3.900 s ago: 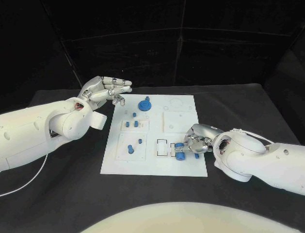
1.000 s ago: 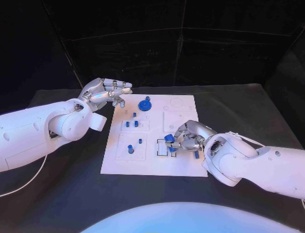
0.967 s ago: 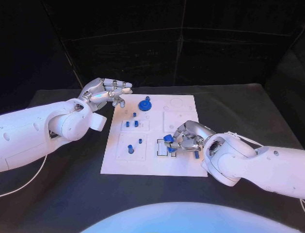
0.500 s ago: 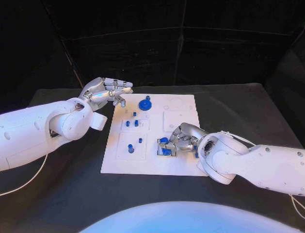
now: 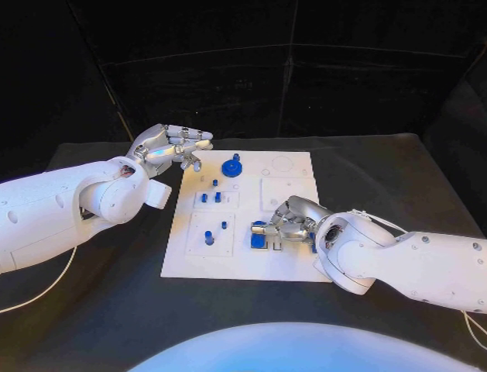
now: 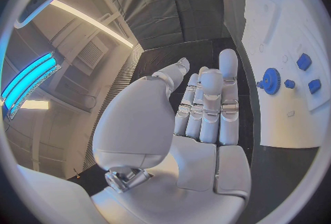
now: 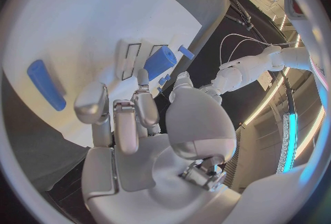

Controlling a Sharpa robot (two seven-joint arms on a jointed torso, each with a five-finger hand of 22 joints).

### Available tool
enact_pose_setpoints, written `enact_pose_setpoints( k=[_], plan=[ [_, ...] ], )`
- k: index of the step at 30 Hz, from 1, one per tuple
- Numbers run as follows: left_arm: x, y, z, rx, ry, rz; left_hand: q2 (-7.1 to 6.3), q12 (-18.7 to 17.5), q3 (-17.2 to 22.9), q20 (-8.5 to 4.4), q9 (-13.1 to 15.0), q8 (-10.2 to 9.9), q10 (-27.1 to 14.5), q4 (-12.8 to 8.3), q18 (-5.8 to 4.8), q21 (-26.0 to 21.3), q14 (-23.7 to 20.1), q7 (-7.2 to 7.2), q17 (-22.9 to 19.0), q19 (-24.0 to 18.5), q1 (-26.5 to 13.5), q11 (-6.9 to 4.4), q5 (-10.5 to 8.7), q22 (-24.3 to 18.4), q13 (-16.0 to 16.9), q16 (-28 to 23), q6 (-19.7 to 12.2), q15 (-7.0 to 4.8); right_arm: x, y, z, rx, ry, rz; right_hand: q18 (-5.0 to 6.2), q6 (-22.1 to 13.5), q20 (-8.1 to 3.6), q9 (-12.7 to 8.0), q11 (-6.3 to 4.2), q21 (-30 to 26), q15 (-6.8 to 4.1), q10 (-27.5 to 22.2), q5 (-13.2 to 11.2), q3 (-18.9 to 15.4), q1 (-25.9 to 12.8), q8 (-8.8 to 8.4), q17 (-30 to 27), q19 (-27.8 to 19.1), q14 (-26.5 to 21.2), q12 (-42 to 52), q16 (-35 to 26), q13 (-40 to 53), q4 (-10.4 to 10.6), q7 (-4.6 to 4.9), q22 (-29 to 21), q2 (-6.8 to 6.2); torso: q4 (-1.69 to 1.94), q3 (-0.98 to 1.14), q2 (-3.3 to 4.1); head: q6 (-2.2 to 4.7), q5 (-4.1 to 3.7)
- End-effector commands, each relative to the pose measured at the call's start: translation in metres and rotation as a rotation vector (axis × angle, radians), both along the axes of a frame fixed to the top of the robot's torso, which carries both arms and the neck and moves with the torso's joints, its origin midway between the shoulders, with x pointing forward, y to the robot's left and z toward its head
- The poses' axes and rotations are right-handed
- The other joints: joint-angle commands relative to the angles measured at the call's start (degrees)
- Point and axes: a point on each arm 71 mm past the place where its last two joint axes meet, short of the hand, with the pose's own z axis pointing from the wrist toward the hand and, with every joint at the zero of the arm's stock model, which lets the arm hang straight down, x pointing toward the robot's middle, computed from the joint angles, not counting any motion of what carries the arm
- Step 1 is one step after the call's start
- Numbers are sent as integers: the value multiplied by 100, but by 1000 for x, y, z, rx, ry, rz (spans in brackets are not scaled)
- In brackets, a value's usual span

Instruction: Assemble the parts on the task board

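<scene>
White and flat, the task board (image 5: 291, 267) lay in the middle of the black counter (image 5: 109, 310) in the head view. The right hand (image 5: 286, 225) sat over the board's near right part, reaching over a blue block (image 5: 258, 238) at a dark-outlined slot. The left hand (image 5: 172, 145) hovered off the board's far left corner, fingers curled in on nothing. A blue gear (image 5: 232, 166) stood near it, with small blue pegs (image 5: 210, 198) further down the board.

From the left wrist, the left hand (image 6: 207, 104) lay empty beside the board (image 6: 289, 31), near the gear (image 6: 268, 80).

From the right wrist, the right hand's fingertips (image 7: 141, 78) met the block (image 7: 160, 62) at the slot; a blue bar (image 7: 46, 84) lay apart.
</scene>
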Motion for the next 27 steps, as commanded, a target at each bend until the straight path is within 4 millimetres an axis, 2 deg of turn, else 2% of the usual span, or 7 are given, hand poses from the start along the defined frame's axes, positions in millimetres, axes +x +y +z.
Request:
enact_pose_setpoints(
  k=[1, 2, 6, 8, 10, 15, 27],
  plan=[
    [0, -2, 1, -10, 0, -10, 52, 38, -40, 46, -8, 0, -23, -7, 74, -21, -37, 14, -5, -4, 10, -2, -15, -5, 9, -36, -41, -14, 0, 0, 3, 6, -33, 1, -69, -15, -2, 8, 11, -26, -8, -46, -20, 7, -37, -30, 1288, -32, 559, -36, 21, 71, 7, 20, -10, 7, -5, -1, -4, 2, 0],
    [0, -2, 1, -10, 0, -10, 52, 38, -40, 46, -8, 0, -23, -7, 74, -21, -37, 14, -5, -4, 10, -2, -15, -5, 9, -36, -41, -14, 0, -1, 3, 6, -34, 3, -70, -17, -1, 10, 12, -26, -7, -45, -2, 29, -8, -29, 1290, -31, 560, -36, 22, 73, -4, 21, -7, 18, -5, -1, -4, 3, 0],
    [0, -1, 1, -10, 0, -10, 52, 38, -40, 46, -8, 0, -23, -7, 74, -21, -37, 14, -5, -4, 10, -2, -15, -5, 9, -36, -41, -14, -1, -1, 4, 3, -36, 23, -69, -9, -3, 34, 4, -30, -14, -31, 421, 200, 665, 1, 1292, -27, 560, -28, 22, 99, -295, 12, 1, 30, -3, 0, -6, 13, -2],
    [0, -1, 1, -10, 0, -10, 52, 38, -40, 46, -8, 0, -23, -7, 74, -21, -37, 14, -5, -4, 10, -2, -15, -5, 9, -36, -41, -14, -2, -1, 5, -1, -38, 37, -70, -1, -8, 46, -2, -30, -18, -21, 521, 248, 954, 20, 1296, -24, 561, -15, 23, 116, -459, 7, 5, 23, -3, 0, -6, 14, -3],
    [0, -1, 1, -9, 0, -10, 52, 38, -40, 46, -8, 0, -23, -7, 74, -21, -37, 14, -5, -4, 10, -2, -15, -5, 9, -36, -41, -14, -3, -1, 5, -4, -41, 51, -71, 13, -12, 59, -9, -30, -24, -4, 517, 280, 1199, 41, 1307, -22, 563, 12, 27, 141, -614, 1, 9, 1, -2, 1, -5, 15, -2],
    [0, -1, 1, -9, 1, -10, 52, 38, -40, 46, -8, 0, -23, -7, 74, -21, -37, 14, -5, -4, 10, -2, -15, -5, 9, -36, -41, -14, -5, 1, 7, -10, -51, 75, -75, 25, -17, 76, -12, -24, -27, 22, 345, 298, 1412, 70, 1327, -12, 568, 50, 36, 177, -763, -1, 29, 1, -5, 0, -4, 11, -3],
    [0, -1, 0, -9, 2, -12, 52, 38, -40, 46, -8, 0, -23, -7, 74, -21, -37, 14, -5, -4, 10, -2, -15, -5, 9, -36, -41, -14, -3, 2, 5, -27, -54, 78, -80, 58, -18, 90, -19, -11, -30, 59, 335, 304, 1402, 100, 1344, 2, 571, 109, 43, 222, -755, -10, 55, 62, 7, -4, -5, 6, -9]
  ],
)
